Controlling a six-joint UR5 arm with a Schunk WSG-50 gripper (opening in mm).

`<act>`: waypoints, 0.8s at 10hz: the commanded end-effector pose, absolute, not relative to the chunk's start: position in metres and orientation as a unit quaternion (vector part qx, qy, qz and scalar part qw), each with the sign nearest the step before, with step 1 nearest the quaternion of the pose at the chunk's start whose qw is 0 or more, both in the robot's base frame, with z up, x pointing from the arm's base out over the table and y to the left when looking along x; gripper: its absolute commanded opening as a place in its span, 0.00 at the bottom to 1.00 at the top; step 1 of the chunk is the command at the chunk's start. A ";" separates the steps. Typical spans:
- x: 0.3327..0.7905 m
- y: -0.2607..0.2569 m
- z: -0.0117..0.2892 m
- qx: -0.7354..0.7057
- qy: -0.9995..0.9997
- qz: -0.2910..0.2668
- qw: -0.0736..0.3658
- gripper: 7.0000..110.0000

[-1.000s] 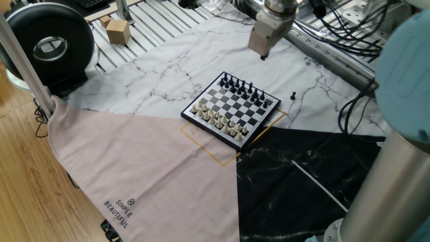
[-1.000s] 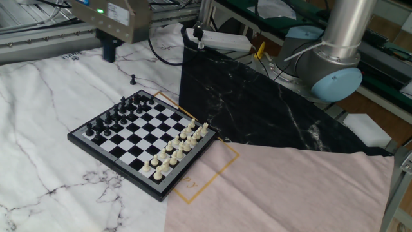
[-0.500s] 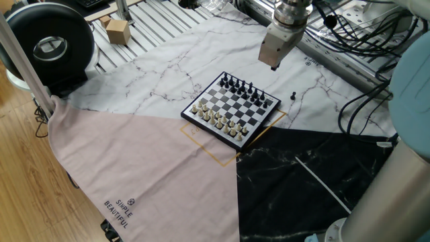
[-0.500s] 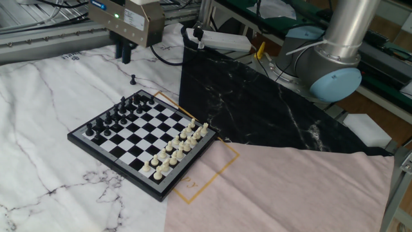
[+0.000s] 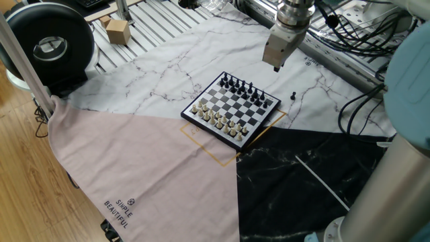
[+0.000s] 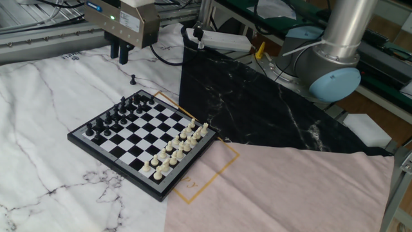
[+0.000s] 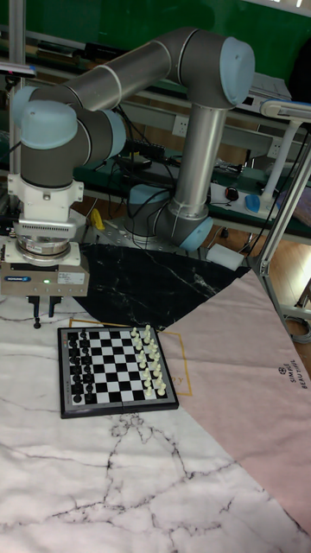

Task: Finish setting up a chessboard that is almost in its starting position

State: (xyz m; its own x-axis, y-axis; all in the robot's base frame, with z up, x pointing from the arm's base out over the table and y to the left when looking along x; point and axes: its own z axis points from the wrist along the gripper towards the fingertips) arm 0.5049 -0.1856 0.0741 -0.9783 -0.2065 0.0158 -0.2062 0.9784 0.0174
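The chessboard (image 5: 232, 109) (image 6: 143, 140) (image 7: 112, 370) lies on the white marble cloth, black pieces along one side and cream pieces along the other. One small black piece (image 5: 293, 96) (image 6: 133, 79) (image 7: 36, 324) stands alone on the cloth just beyond the board's black-side corner. My gripper (image 5: 276, 66) (image 6: 118, 57) (image 7: 41, 309) hangs above the cloth close to that stray piece, slightly behind it and clear of the board. Its fingers (image 6: 123, 54) stand open with nothing between them.
A thin orange square outline (image 6: 222, 164) shows partly under the board. A black marble cloth (image 6: 257, 109) and a pink cloth (image 5: 141, 168) cover the rest of the table. A round black device (image 5: 47, 44), a cardboard box (image 5: 117, 30) and cables (image 5: 349, 33) sit at the edges.
The gripper has travelled sideways above the cloth toward the stray black piece and now hangs almost over it. The board and all pieces stay put.
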 end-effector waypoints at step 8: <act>0.495 -0.189 0.052 0.082 -0.996 -0.023 0.036 0.00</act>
State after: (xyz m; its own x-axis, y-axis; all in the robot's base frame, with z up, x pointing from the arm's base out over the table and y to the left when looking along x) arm 0.4955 -0.1955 0.0564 -0.9821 -0.1762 0.0662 -0.1756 0.9843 0.0150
